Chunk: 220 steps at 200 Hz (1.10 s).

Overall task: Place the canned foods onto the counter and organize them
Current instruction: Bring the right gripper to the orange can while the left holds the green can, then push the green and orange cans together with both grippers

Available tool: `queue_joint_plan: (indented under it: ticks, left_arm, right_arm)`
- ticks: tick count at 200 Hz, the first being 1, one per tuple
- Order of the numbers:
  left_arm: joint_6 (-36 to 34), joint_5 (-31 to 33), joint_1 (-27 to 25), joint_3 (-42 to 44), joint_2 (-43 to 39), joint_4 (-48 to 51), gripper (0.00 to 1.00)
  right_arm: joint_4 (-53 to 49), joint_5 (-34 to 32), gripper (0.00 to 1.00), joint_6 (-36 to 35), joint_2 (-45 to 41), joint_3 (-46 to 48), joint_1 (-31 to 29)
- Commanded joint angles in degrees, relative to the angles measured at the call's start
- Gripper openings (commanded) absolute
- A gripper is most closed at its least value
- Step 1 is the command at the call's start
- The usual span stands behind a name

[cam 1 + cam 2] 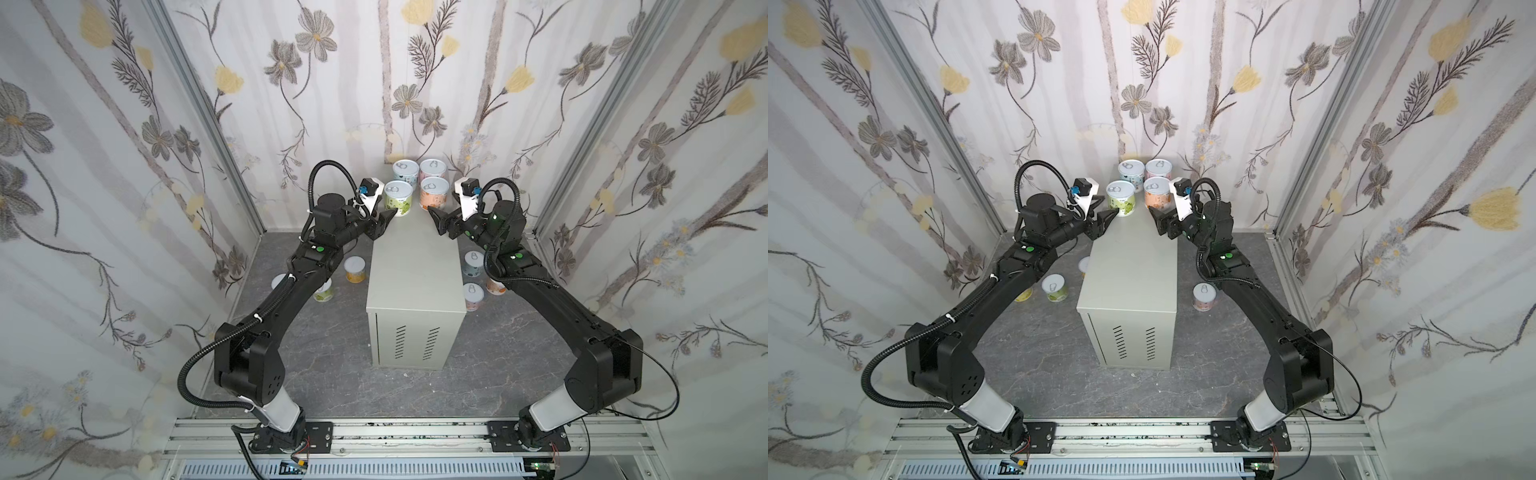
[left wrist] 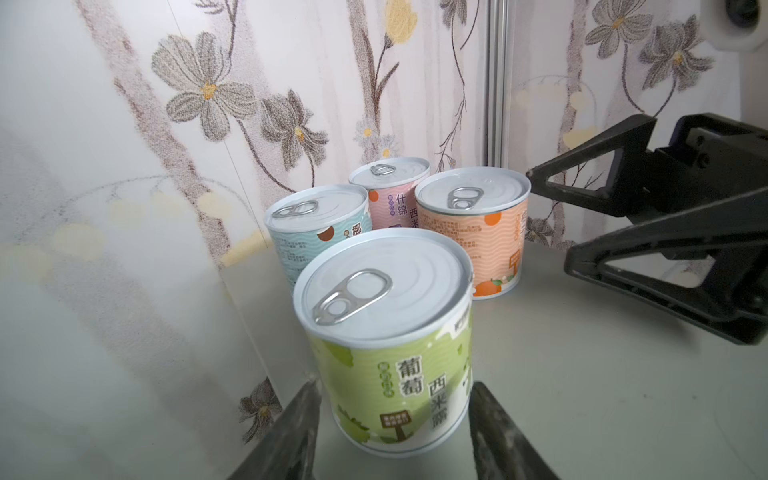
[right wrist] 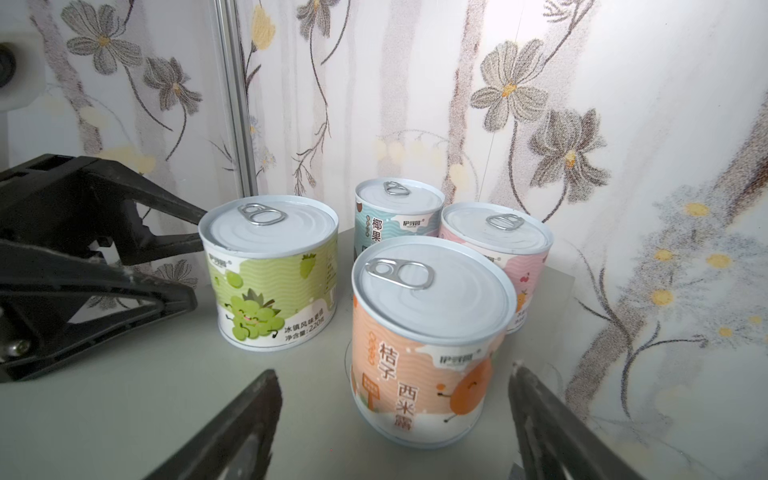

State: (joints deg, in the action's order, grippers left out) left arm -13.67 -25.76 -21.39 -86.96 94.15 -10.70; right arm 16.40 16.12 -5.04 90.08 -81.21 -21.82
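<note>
Status: four short cylindrical tins with silvery pull-tab lids stand upright in a two-by-two block at the far end of the worktop [image 1: 415, 266] (tall pale grey-beige metal cabinet, flat top, vent slits on its near face). Near row: green grape-print tin [image 2: 386, 316] and orange-labelled tin [image 3: 428, 332]. Far row: pale blue tin [image 3: 397, 208] and pink tin [image 3: 498, 245]. Six more wait on the dark grey marbled floor [image 1: 324, 374] either side of the worktop, e.g. a tin with a yellowish label [image 1: 355, 269].

Claws: left claw [image 2: 395, 384] is closing on the green grape-print tin low on its wall, tips only. The right claw [image 3: 394, 370] is spread around the orange-labelled tin, not touching it.

Looks like a tidy-up of the near row. The tips will catch only the near curve of a smooth, glossy round wall, so the tin could squirt forward. Better to slide it on the slick painted metal top than to lift it. Keep it upright and stop just short of the pale blue tin. Hold the right claw off until that's done.
</note>
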Motion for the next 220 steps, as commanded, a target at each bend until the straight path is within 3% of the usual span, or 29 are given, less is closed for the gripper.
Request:
queue_joint_plan:
  ticks: [1,220]
  left_arm:
    - [-0.1,-1.6,0.0,-1.4,1.3,-2.5,0.57]
    - [0.9,-2.6,-0.2,-9.3,8.2,0.1,0.55]
  right_arm:
    - [1.6,0.2,0.85,-0.8,0.7,-0.8,0.1]
    - [3.3,2.4,0.79,0.1,4.4,-2.1,1.5]
